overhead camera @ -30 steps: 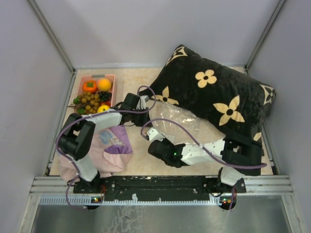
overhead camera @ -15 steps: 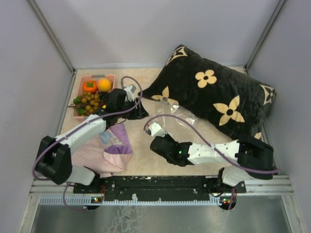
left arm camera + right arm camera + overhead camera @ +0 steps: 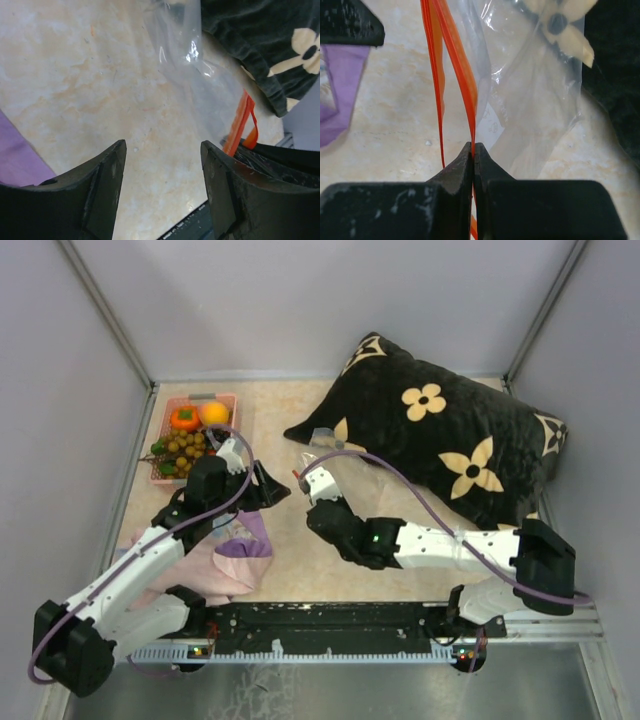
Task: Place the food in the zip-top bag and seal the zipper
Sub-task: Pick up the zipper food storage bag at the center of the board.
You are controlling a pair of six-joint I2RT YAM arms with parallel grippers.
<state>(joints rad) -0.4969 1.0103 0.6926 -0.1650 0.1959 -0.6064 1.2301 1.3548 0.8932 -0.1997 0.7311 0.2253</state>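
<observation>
R gripper (image 3: 473,147) clamped on zipper (image 3: 455,65), strip running straight away from it; bag (image 3: 530,100) at pillow's (image 3: 450,430) left corner. L gripper (image 3: 162,147) spread, empty, left of pillow, nearer food (image 3: 190,435) further left in basket (image 3: 200,397).

Left fingers (image 3: 272,488) point right, high over the desk (image 3: 270,410). Right fingers (image 3: 310,476) are just beside them, at the near edge of the clear zip-top bag (image 3: 338,448). Black flowered pillow (image 3: 450,430) beyond the right fingers, touching the bag. Pink basket (image 3: 196,398) of food (image 3: 186,440) beyond-left of the left fingers, pink cloth (image 3: 210,560) near-left of them.
</observation>
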